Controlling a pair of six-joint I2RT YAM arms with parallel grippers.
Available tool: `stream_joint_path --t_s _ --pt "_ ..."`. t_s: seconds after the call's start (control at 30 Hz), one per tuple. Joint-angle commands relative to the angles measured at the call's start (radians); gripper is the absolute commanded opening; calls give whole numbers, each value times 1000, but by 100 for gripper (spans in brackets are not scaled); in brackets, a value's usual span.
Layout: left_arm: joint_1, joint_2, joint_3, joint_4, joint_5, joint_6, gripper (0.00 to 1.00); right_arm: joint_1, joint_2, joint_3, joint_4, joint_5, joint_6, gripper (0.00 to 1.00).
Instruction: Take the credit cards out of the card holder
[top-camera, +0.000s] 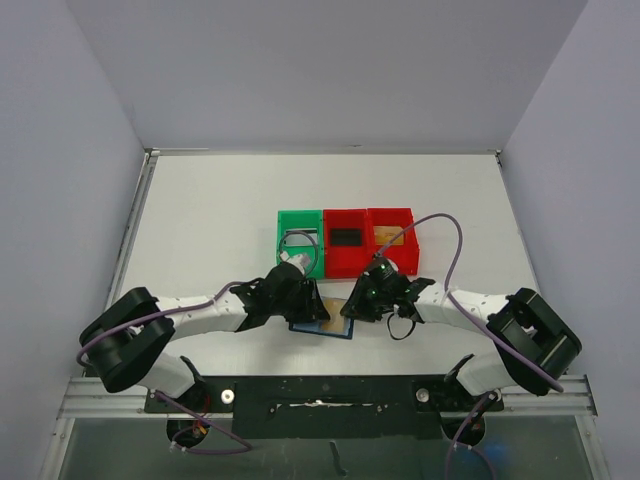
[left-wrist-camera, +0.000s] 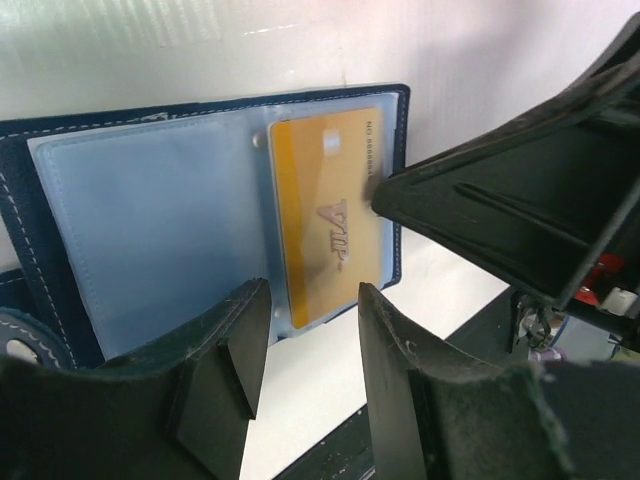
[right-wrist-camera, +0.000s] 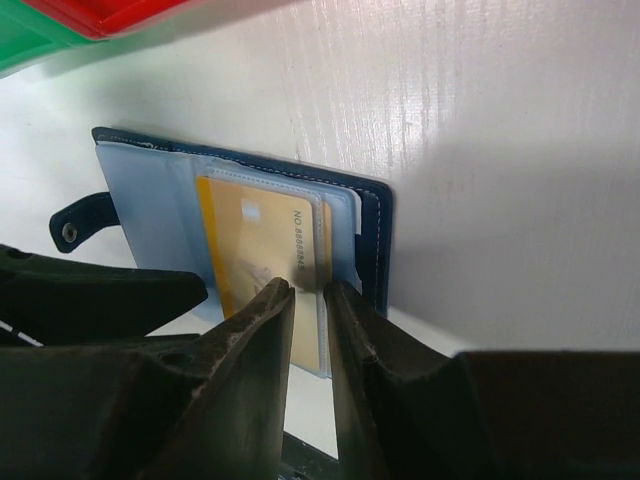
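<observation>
Gold credit card (right-wrist-camera: 250, 240) sits between right gripper (right-wrist-camera: 308, 290) fingers; clamped or not, unclear. Left gripper (left-wrist-camera: 312, 300), released, hovers over card holder (left-wrist-camera: 150, 220).

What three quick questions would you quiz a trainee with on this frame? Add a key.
1. True or false: the card holder lies open on the table.
2. The card showing in its clear sleeve is: A black, B gold, C green.
3. How many bins stand in the row beyond the holder?

Key: 1 true; 2 B; 3 three.
</observation>
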Motion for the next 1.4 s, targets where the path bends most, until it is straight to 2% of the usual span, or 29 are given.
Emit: stream_joint_path --t_s 0.0,0.13,0.3,0.5,0.7,0.8,0.9,1.0,1.07,1.23,1.37 --pt "10 12 9 74 -32 -22 39 -29 30 -43 19 -7 -19 23" --pt "14 7 -29 91 -48 -31 39 -67 53 -46 37 -67 -44 23" --pt "22 43 -45 87 -75 -75 31 -67 49 -30 20 -57 -59 23" --pt "22 73 -151 288 -36 -188 26 -66 49 -24 15 -63 -61 23" --pt "22 65 -154 322 -26 -205 17 -67 -26 15 -50 -14 -96 27" --pt "25 68 -187 423 2 -248 16 -69 -65 62 -110 18 -123 29" --pt "25 79 -190 458 15 -257 15 -69 -94 91 -122 10 -136 30" --pt "25 88 -184 461 22 -249 14 -67 -96 66 20 -123 -147 31" --pt "25 91 -178 442 31 -241 14 -67 -69 40 94 -172 -115 31" --pt "26 88 -180 429 18 -244 16 -69 34 24 71 -117 -79 29" --pt "29 95 -159 424 46 -222 25 -74 113 -6 145 -196 -91 27"
